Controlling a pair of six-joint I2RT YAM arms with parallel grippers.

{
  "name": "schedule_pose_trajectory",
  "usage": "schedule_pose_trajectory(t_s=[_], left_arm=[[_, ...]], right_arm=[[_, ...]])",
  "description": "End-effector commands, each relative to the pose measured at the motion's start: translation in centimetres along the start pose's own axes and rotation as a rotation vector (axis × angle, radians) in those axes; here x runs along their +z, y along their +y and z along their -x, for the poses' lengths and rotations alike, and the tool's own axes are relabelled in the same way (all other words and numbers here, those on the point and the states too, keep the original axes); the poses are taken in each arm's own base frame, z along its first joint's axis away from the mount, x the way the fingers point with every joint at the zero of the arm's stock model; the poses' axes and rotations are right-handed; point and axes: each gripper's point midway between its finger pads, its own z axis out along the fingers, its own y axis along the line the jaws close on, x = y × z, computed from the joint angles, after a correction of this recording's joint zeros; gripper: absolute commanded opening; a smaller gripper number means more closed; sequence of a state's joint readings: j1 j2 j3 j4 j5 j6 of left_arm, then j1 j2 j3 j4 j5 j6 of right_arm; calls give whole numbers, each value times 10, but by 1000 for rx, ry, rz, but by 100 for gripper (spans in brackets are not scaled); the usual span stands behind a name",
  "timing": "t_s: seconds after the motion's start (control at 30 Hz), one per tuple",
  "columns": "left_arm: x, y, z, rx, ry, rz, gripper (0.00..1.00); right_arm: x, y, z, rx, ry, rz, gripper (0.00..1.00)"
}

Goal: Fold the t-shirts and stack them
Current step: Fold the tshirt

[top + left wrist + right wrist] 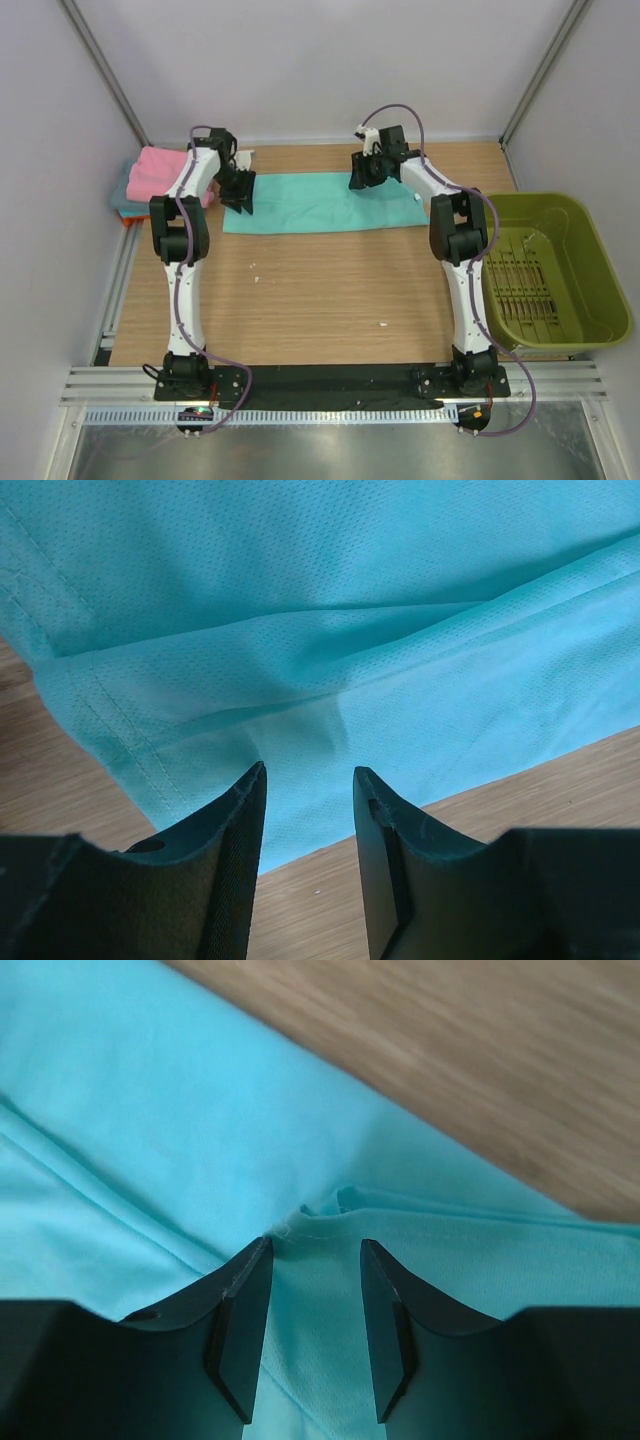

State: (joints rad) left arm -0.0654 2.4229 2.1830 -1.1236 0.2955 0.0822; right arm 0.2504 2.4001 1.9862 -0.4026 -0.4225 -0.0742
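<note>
A teal t-shirt [320, 203] lies flat as a long folded strip across the far part of the table. My left gripper [238, 195] hangs over its left end. In the left wrist view the gripper [310, 770] is open, its jaws straddling the shirt's near hem [350, 600] with bare wood below. My right gripper [365, 175] is over the shirt's far edge, right of centre. In the right wrist view it [315, 1243] is open around a small raised pucker of teal cloth [150, 1110], not pinching it. A pink folded t-shirt [158, 172] tops a stack at far left.
An olive-green plastic basket [535, 198] stands at the right edge of the wooden table [320, 300]. The stack at far left shows teal and orange layers under the pink one. Walls close in the back and both sides.
</note>
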Motion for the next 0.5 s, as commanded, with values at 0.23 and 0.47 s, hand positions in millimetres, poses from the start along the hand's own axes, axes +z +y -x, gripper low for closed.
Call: schedule_pose_trajectory(t_s=[0.23, 0.47], left_arm=[[-26, -3, 2, 11, -40, 25, 40], [-78, -9, 27, 111, -207, 75, 43]], right_arm=[[-19, 12, 75, -16, -163, -8, 47], [-99, 7, 99, -6, -243, -132, 48]])
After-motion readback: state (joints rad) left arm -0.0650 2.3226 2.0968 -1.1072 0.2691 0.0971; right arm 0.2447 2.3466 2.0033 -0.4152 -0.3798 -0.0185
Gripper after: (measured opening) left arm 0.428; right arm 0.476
